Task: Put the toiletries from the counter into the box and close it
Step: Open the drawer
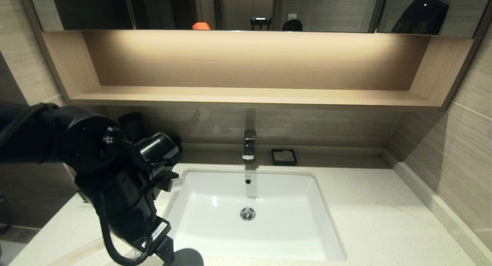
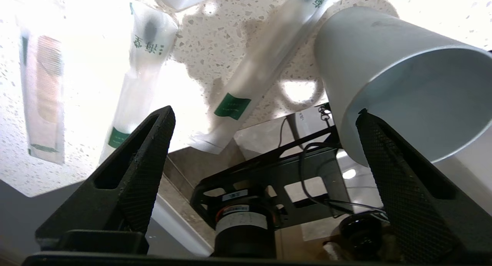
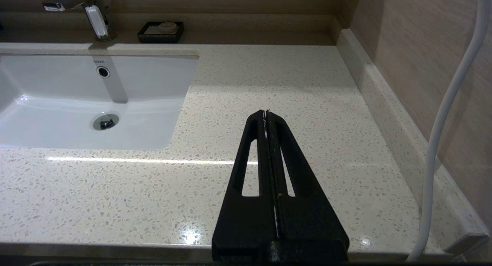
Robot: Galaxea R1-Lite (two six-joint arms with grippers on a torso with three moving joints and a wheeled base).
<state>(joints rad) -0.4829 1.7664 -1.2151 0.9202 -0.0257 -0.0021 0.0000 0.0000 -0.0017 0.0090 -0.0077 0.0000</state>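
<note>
Two pincers are showing: the left pincer is hanging wide open and holding nothing above the near-left part of the worktop, while the right pincer is resting pressed shut and empty over the bare right stretch of worktop, parked out of the way. Under the left one, slim wrapped packets are lying flat on the speckled stone: one packet is sitting just past its dark finger, a longer packet is running slantwise with one end poking over the worktop's edge, and a comb packet is lying off to the side. Judging by the spread of the fingers, the arm is likely lining up to straddle one of them, though which one I cannot tell. A pale cup is standing right beside the long packet and crowding the other finger. From the head camera, the left arm is blocking that whole corner, so the packets are hidden there. Farther back, the basin, tap and soap dish are sitting against the wall. No box is appearing in any view.
</note>
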